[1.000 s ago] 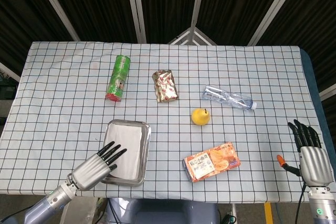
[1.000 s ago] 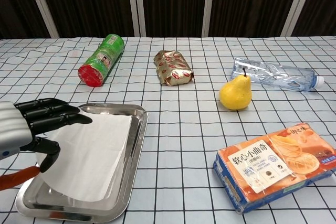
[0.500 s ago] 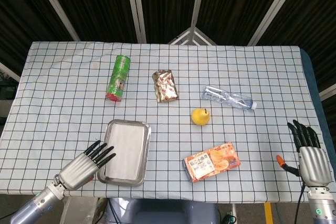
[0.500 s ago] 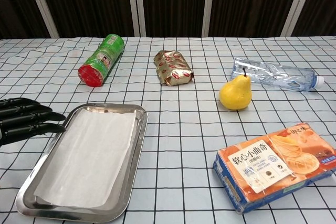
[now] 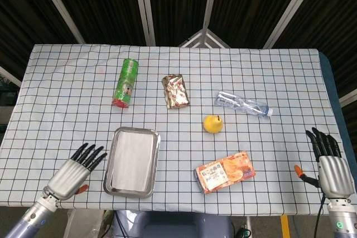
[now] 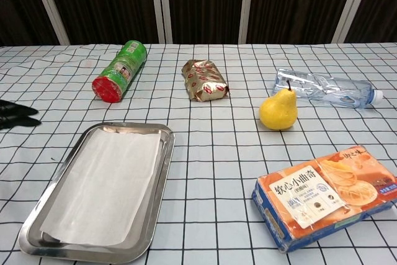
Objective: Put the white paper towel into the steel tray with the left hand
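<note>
Your left hand [image 5: 75,169] is now open and holds nothing; its fingers are spread and it sits over the table just to the left of the steel tray [image 5: 114,144], no longer above it. One second ago it was over the tray with its fingers on the sheet, and half a second ago it was at the tray's left edge, so you have pulled it back and away. In the chest view only its dark fingertips [image 6: 15,116] show at the left border.

The white paper towel [image 5: 132,156] lies flat inside the steel tray and covers most of the floor. It did not follow the hand when you withdrew. In the chest view its far edge seems to climb a little onto the tray's far wall, but no part hangs outside the rim. I judge the task as done; you only need to park the arm.

Your right hand [image 5: 331,165] is open too, fingers extended, at the right edge of the table, and it has not moved.

Further out, the green can [image 5: 126,82], snack packet [image 5: 175,91], water bottle [image 5: 243,104], pear [image 5: 212,124] and biscuit box [image 5: 225,171] lie as before.
</note>
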`<control>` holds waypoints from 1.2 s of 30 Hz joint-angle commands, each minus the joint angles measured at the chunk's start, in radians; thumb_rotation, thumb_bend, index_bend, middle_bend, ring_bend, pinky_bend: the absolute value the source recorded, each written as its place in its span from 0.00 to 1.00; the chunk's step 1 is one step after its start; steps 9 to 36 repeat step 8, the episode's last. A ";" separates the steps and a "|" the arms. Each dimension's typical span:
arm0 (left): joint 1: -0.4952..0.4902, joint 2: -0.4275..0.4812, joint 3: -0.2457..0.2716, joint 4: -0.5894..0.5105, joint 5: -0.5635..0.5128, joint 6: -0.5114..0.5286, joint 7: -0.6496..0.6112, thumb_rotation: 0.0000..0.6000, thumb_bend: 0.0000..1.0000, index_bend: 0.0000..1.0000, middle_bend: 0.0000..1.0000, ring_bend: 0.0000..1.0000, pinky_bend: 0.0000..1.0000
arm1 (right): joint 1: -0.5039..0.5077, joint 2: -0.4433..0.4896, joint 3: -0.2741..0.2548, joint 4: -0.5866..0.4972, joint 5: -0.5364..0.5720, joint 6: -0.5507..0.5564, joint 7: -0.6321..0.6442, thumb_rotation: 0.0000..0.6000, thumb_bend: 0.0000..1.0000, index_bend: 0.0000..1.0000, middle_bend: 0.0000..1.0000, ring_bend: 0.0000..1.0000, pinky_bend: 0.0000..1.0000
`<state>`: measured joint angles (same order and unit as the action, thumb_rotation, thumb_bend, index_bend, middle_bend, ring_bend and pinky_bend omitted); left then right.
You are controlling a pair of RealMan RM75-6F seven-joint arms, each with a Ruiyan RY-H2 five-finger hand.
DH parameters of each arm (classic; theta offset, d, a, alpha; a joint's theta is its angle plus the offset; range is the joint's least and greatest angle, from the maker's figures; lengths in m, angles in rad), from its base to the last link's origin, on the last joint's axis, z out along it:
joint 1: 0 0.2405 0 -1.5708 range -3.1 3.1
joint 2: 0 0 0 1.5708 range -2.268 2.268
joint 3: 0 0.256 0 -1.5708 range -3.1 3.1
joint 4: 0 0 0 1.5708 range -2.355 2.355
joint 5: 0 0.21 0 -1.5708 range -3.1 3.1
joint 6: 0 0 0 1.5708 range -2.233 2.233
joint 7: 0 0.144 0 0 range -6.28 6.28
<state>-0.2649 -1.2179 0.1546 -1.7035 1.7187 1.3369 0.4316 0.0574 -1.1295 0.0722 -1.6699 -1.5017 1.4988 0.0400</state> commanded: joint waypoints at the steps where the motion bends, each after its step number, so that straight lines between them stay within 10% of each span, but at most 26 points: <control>1: 0.082 -0.010 -0.031 0.005 -0.013 0.144 -0.025 1.00 0.00 0.00 0.00 0.00 0.00 | 0.001 -0.003 -0.003 0.008 -0.013 0.007 -0.009 1.00 0.31 0.00 0.00 0.00 0.00; 8: 0.218 -0.023 -0.062 0.038 -0.053 0.361 -0.082 1.00 0.00 0.00 0.00 0.00 0.00 | -0.002 -0.016 -0.009 0.023 -0.037 0.024 -0.043 1.00 0.31 0.00 0.00 0.00 0.00; 36: 0.218 -0.023 -0.062 0.038 -0.053 0.361 -0.082 1.00 0.00 0.00 0.00 0.00 0.00 | -0.002 -0.016 -0.009 0.023 -0.037 0.024 -0.043 1.00 0.31 0.00 0.00 0.00 0.00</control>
